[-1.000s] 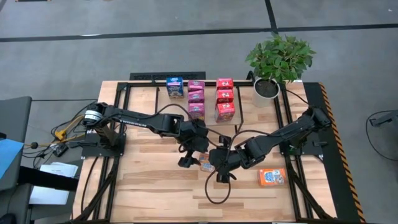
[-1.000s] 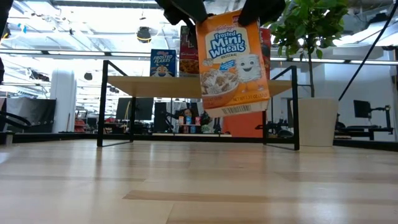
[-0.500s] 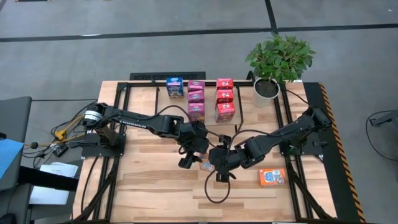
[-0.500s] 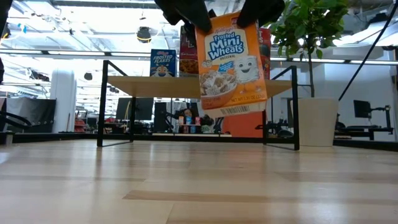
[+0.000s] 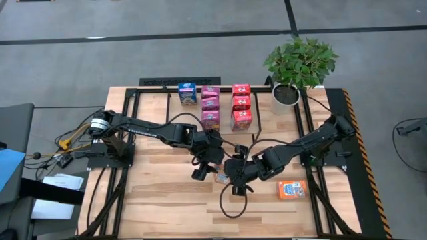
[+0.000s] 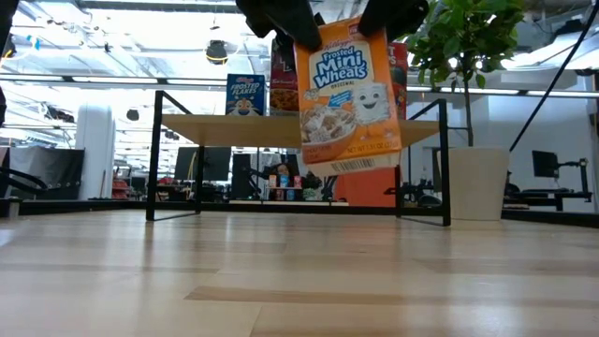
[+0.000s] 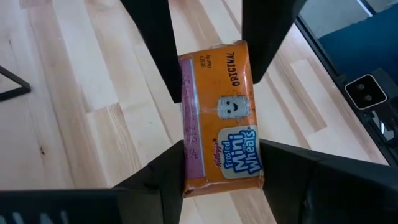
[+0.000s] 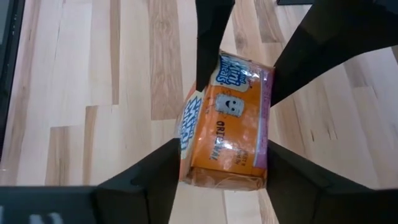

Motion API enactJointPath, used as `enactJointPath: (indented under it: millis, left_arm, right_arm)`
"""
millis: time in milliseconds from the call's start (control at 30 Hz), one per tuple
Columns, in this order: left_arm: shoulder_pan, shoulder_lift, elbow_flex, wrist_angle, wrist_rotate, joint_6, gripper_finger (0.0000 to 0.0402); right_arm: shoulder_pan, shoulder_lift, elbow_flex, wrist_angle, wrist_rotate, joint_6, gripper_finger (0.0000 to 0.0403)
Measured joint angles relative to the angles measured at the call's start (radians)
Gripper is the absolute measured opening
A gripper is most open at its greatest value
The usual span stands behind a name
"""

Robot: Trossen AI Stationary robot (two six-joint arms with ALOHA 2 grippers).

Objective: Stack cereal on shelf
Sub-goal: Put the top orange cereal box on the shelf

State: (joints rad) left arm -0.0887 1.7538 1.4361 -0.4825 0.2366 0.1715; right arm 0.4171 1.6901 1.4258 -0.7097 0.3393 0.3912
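Both arms meet mid-table — left end effector [image 5: 208, 162] pinches orange box, raised, & right end effector [image 5: 235, 175] is open around it.

Both arms reach in over the middle of the table [image 5: 160, 200] and meet there, the left arm stretched from its base at the table's left edge and the right arm from its base at the right edge. The left gripper [image 5: 208, 162] has its fingers [image 7: 155, 50] closed against the sides of an orange Frosted Mini Wheats box [image 6: 348, 94] held above the table. The right gripper [image 5: 235, 175] sits just beside it, its fingers [image 8: 211, 31] flanking the same box.
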Motion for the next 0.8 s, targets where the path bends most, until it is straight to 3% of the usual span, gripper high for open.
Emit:
enactJointPath:
  millis: [433, 567, 700, 800]
  left_arm:
    - [0.002, -0.002, 0.000, -0.068, -0.040, -0.043, 0.0158]
    - [0.000, -0.007, 0.019, -0.154, -0.036, -0.098, 0.0158]
    - [-0.017, -0.064, 0.051, -0.232, 0.023, -0.159, 0.0158]
    - [-0.049, -0.145, 0.072, -0.330, -0.005, -0.167, 0.0158]
  right_arm:
    - [0.019, -0.041, 0.003, -0.111, 0.003, 0.068, 0.0246]
    - [0.044, -0.054, 0.002, -0.168, 0.009, 0.108, 0.0246]
    - [0.091, -0.070, 0.002, -0.270, 0.064, 0.175, 0.0246]
    - [0.128, -0.068, 0.002, -0.325, 0.104, 0.236, 0.0246]
